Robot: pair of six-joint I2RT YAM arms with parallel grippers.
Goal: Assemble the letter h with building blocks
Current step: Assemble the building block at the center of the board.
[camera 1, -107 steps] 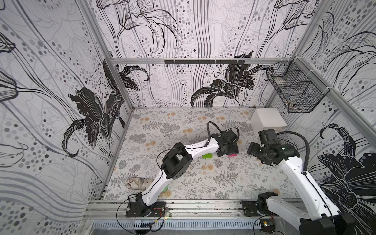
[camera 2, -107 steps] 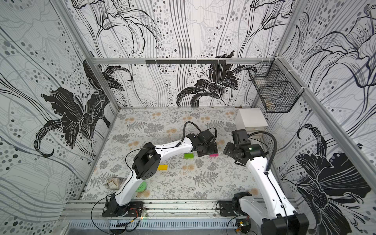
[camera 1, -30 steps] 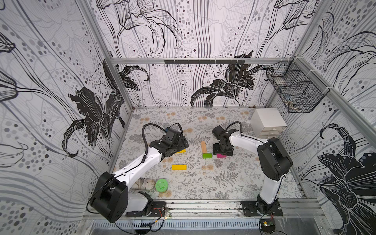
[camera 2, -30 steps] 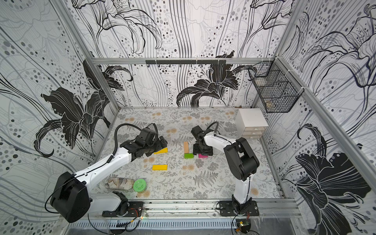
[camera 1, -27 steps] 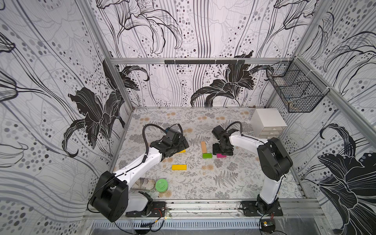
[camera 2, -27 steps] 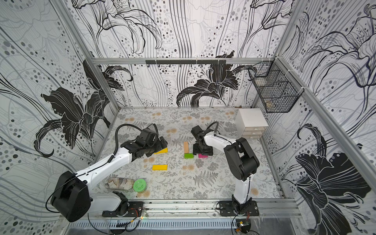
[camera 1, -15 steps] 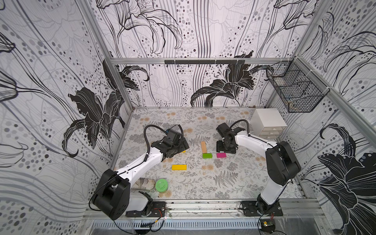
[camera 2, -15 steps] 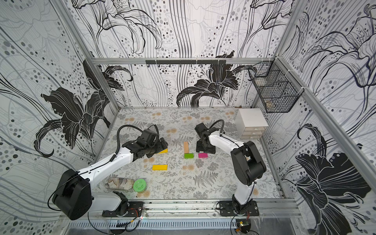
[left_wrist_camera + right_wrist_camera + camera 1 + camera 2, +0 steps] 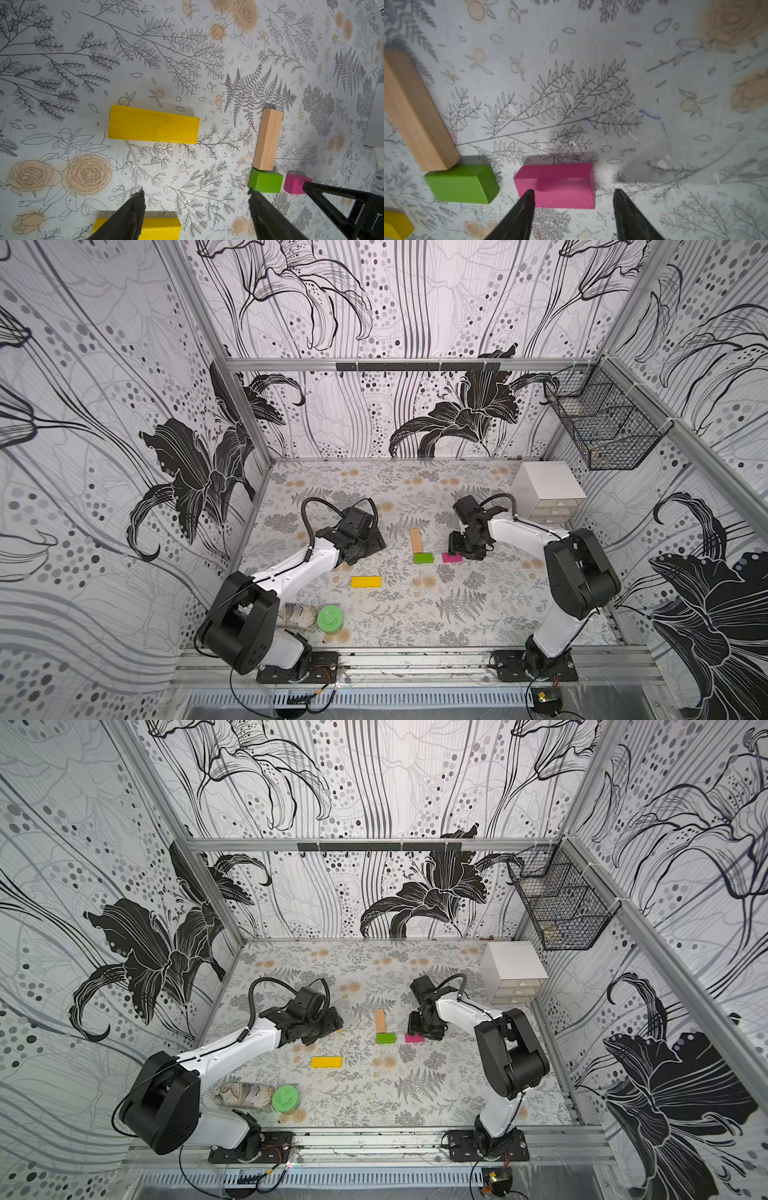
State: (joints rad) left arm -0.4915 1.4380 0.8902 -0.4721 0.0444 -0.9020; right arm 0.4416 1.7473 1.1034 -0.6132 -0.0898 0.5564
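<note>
Right wrist — pink block (image 9: 556, 185), flat

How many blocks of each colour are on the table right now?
Yellow blocks: 2
Tan block: 1
Green block: 1
Pink block: 1
Total: 5

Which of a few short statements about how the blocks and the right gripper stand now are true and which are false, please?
1. The tan block touches the green block. True.
2. The pink block touches the green block. False: a clear gap separates them.
3. The right gripper holds the pink block. False: its jaws stand open and the block lies flat, ungripped.
4. In a top view, a yellow block lies touching no other block. True.
</note>
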